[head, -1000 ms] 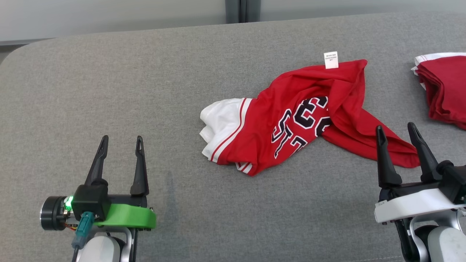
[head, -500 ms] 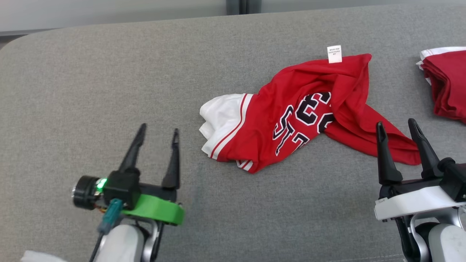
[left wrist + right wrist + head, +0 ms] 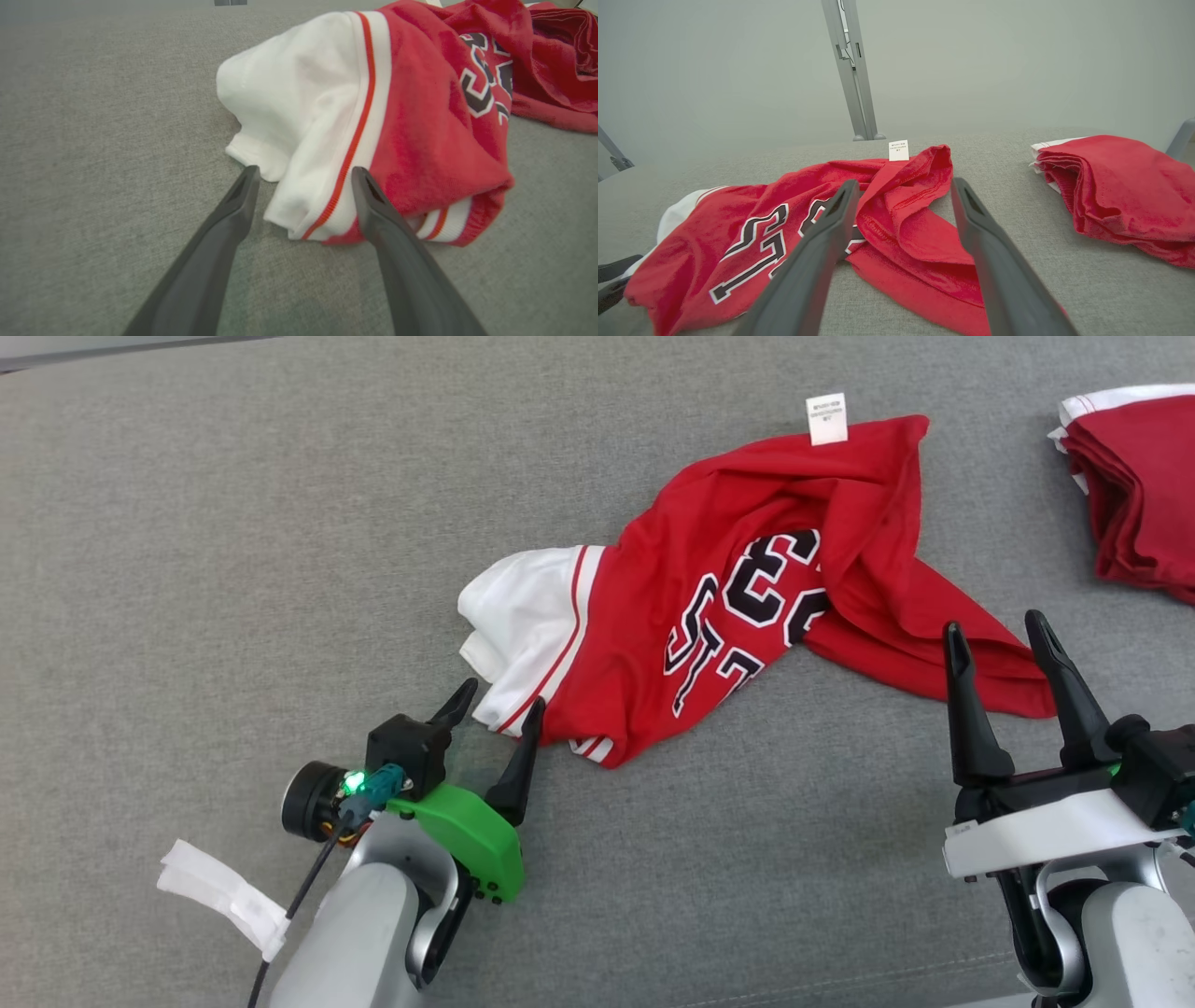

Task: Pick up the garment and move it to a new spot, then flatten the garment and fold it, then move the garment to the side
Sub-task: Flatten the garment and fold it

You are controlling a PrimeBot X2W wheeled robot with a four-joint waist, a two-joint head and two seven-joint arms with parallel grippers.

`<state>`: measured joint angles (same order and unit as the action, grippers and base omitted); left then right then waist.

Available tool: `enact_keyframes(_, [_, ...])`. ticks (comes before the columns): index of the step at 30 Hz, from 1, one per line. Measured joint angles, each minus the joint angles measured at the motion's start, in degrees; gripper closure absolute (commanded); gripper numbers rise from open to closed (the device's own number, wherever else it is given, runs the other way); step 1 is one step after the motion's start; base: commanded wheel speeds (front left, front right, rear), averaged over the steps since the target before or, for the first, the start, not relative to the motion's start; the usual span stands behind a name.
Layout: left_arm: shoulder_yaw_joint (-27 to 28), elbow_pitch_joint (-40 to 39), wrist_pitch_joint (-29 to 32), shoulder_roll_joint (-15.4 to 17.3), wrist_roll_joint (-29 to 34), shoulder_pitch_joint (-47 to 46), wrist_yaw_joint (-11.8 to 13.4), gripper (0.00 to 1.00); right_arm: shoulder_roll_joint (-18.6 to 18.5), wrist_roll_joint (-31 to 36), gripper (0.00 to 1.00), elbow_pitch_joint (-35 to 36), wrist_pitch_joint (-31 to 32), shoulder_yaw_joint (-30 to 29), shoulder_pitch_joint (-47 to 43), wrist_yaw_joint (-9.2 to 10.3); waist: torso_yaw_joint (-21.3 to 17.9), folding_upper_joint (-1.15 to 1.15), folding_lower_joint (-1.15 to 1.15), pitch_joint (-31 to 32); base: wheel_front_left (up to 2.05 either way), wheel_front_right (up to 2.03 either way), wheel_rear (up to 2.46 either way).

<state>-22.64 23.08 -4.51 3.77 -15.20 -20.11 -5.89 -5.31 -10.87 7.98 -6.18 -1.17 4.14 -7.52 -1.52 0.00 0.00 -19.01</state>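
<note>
Left end effector (image 3: 501,695), released, tips flanking the white edge of crumpled red-and-white fabric garment (image 3: 644,644) on grey cloth-covered table (image 3: 233,523); right end effector (image 3: 993,623) released

Garment (image 3: 635,644) red, white sleeve (image 3: 518,616) with red stripes, black white-outlined lettering (image 3: 756,597); surface (image 3: 233,523) grey.

red garment (image 3: 915,233) beyond parted right gripper (image 3: 903,183)

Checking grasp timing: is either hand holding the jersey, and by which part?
Nothing is held. The left hand is open at the jersey's white sleeve; the right hand is open too.
</note>
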Motion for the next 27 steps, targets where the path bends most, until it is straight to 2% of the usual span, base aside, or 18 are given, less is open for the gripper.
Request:
enact_keyframes(1, [0.11, 1.24, 0.21, -0.02, -0.87, -0.47, -0.20, 0.00, 0.00, -0.09, 0.00, -0.26, -0.04, 0.01, 0.01, 0.00, -0.39, 0.00, 0.00, -0.27, 0.00, 0.00, 0.00])
enact_keyframes(3, [-0.24, 3.11, 0.45, 0.13, -1.91, -1.18, -0.64, 1.00, 0.02, -0.13, 0.00, -0.60, -0.34, 0.04, 0.07, 0.00, -1.07, 0.00, 0.00, -0.68, 0.00, 0.00, 0.00])
enact_keyframes(7, [-1.13, 3.80, -1.38, 0.71, -2.90, -2.26, -1.09, 1.00, 0.16, -0.52, 0.00, -1.29, -0.98, -0.05, 0.40, 0.00, -2.13, 0.00, 0.00, -1.04, 0.00, 0.00, 0.00])
enact_keyframes(11, [-1.42, 0.00, -4.97, 2.77, -1.36, -2.31, -0.55, 1.00, 0.32, -0.58, 0.00, -1.96, -1.24, -0.60, 0.34, 0.00, -2.19, 0.00, 0.00, -0.24, 0.00, 0.00, 0.00])
enact_keyframes(17, [-2.12, -14.15, -4.42, 5.42, 1.57, -0.77, 1.69, 1.00, 0.56, -0.59, 0.00, -2.34, -1.19, -1.85, -0.41, 0.00, -0.96, 0.00, 0.00, 1.69, 0.00, 0.00, 0.00])
enact_keyframes(21, [-2.19, -25.80, -0.99, 7.72, 2.82, 1.68, 3.41, 1.00, 0.78, -0.87, 0.00, -2.80, -0.97, -2.22, -0.96, 0.00, 0.11, 0.00, 0.00, 3.39, 0.00, 0.00, 0.00])
enact_keyframes(27, [-2.11, -39.04, 4.61, 10.26, 4.31, 3.71, 4.91, 1.00, 1.22, -1.09, 0.00, -2.98, -0.62, -2.83, -2.28, 0.00, 1.55, 0.00, 0.00, 5.88, 0.00, 0.00, 0.00])
